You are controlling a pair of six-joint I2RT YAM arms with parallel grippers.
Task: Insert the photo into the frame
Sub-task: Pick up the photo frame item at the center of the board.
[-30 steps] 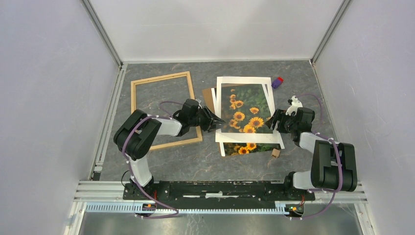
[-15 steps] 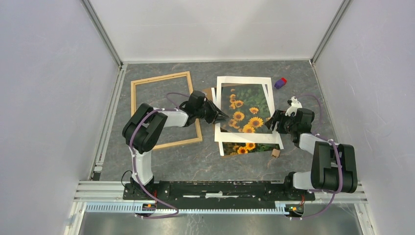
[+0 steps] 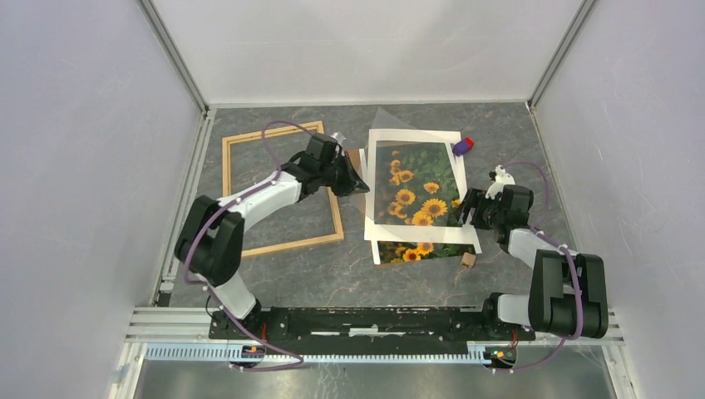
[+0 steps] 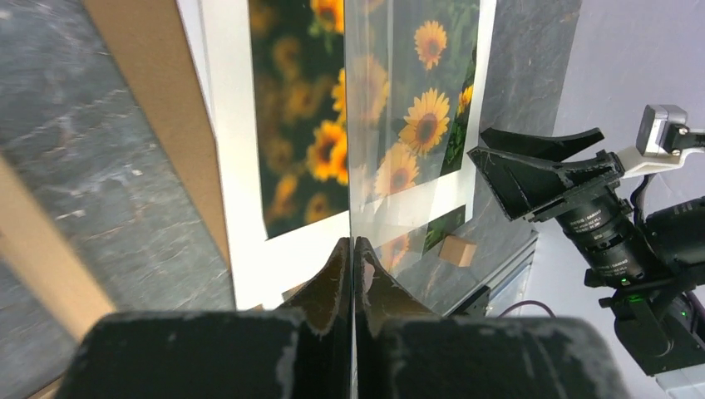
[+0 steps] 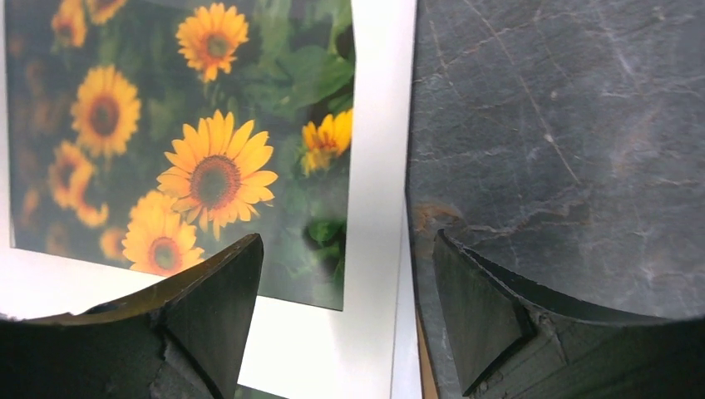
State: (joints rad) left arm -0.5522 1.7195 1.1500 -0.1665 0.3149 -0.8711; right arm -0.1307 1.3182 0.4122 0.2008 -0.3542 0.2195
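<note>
The photo [image 3: 416, 187], sunflowers on dark green, lies under a white mat [image 3: 416, 233] and sticks out at the mat's near edge. The frame [image 3: 227, 166], thin light wood strips, lies flat to the left with nothing in it. My left gripper [image 3: 359, 184] is shut on the left edge of a clear pane [image 3: 391, 125], which tilts up over the mat. In the left wrist view the jaws [image 4: 352, 245] pinch that pane [image 4: 399, 125] edge-on. My right gripper [image 3: 465, 208] is open just above the mat's right border [image 5: 378, 125], with nothing between its fingers [image 5: 345, 239].
A brown backing board [image 4: 150, 83] pokes out from under the mat's left side. A small purple and red object [image 3: 463, 146] sits near the mat's far right corner, and a small brown block [image 3: 468, 259] near its front right corner. Enclosure walls close in on both sides.
My left gripper has shut on the clear pane's left edge and moved up and toward the back, tilting the pane off the mat. The right gripper has stayed put.
</note>
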